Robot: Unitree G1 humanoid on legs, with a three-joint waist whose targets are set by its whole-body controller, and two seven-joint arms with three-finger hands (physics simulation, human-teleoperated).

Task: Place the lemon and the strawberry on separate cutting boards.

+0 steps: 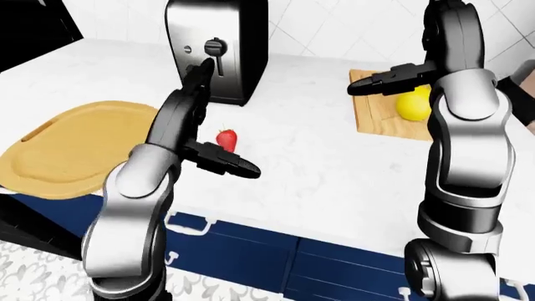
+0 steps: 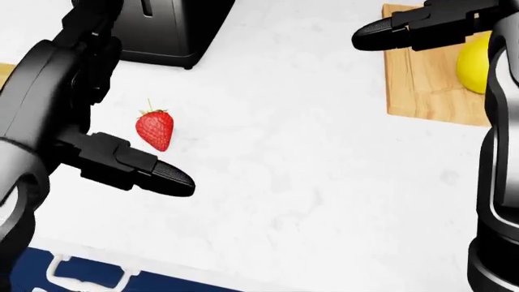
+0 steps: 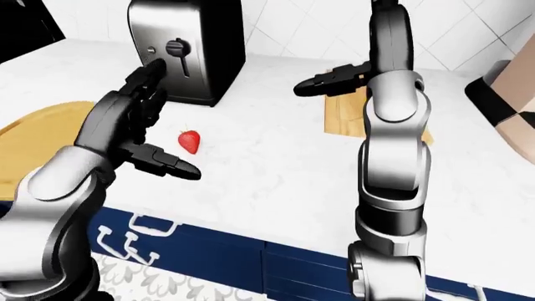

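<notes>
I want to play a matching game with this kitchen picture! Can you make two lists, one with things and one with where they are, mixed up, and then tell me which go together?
Things:
1. lemon
2. strawberry
3. toaster
4. left hand

Places:
A. lying on the bare white counter
B. open, fingers beside the strawberry without touching it
C. on the rectangular wooden cutting board
D. standing at the top of the counter, above the strawberry in the head view

Pairs: 1-C, 2-A, 3-D, 4-B
</notes>
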